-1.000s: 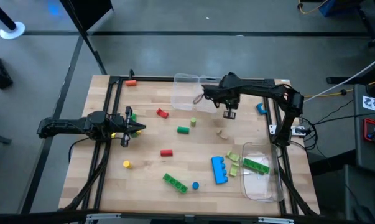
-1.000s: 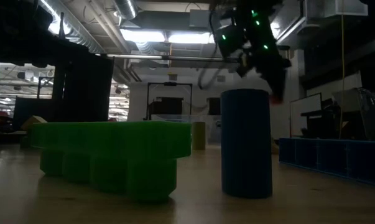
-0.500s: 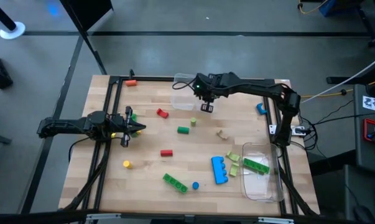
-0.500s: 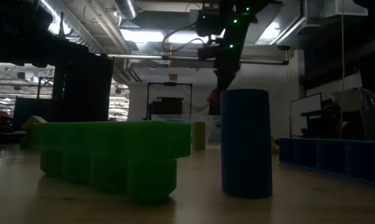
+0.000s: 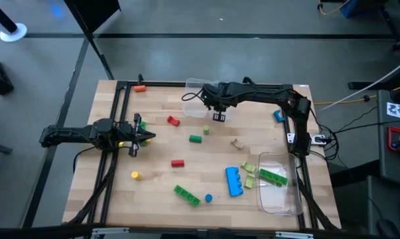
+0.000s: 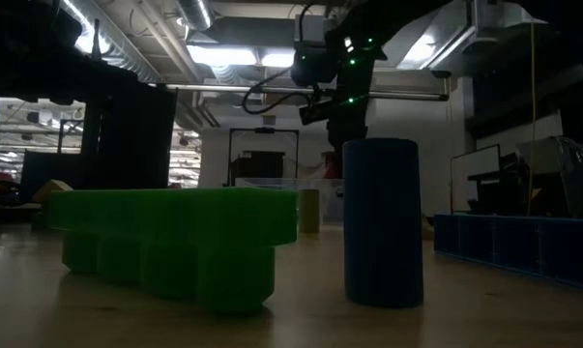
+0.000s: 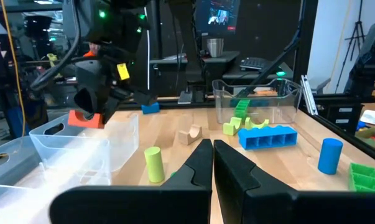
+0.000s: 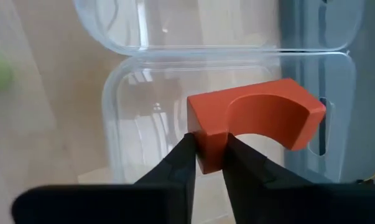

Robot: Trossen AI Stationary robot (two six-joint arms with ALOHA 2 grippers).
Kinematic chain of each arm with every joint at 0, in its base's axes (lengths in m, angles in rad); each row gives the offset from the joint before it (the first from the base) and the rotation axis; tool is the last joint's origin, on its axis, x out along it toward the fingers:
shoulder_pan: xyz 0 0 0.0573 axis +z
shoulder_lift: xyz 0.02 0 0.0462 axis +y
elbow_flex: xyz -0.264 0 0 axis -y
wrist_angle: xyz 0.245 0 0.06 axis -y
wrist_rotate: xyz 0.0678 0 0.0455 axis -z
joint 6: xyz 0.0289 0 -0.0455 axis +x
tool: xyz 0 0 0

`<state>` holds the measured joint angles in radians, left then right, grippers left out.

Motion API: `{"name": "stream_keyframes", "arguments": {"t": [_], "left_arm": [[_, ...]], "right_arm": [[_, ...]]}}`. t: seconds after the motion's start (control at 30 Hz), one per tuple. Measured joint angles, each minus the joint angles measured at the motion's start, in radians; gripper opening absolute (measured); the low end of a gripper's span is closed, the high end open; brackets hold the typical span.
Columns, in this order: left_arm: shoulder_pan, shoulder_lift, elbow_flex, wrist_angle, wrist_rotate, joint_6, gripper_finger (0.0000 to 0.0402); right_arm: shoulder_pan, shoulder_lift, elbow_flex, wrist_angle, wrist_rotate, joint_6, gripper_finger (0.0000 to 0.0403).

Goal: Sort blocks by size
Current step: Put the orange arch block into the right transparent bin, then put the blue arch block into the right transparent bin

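step: drop | right gripper [image 8: 206, 146] — fingers pinch one end of red arch block [image 8: 255, 121], over clear container [image 5: 198, 98] at counter's far edge | release only when centred inside rim | left gripper [image 7: 212, 163] closed, empty, left edge
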<state>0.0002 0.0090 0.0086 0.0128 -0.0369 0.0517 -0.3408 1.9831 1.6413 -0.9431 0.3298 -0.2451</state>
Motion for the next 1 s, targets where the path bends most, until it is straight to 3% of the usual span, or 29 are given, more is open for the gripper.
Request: {"name": "stream_keyframes", "arguments": {"t": [0.2, 0.37, 0.87, 1.0], "left_arm": [[0.000, 0.000, 0.000, 0.000, 0.000, 0.000, 0.0000], [0.000, 0.000, 0.000, 0.000, 0.000, 0.000, 0.0000], [0.000, 0.000, 0.000, 0.000, 0.000, 0.000, 0.0000], [0.000, 0.000, 0.000, 0.000, 0.000, 0.000, 0.0000]], "right_arm": [[0.000, 0.000, 0.000, -0.002, 0.027, 0.004, 0.0139], [0.000, 0.000, 0.001, -0.026, 0.034, 0.008, 0.0165], [0.001, -0.002, 0.138, -0.539, 0.070, 0.239, 0.0135], [0.001, -0.011, 0.172, -0.592, 0.000, 0.264, 0.0131]]}}
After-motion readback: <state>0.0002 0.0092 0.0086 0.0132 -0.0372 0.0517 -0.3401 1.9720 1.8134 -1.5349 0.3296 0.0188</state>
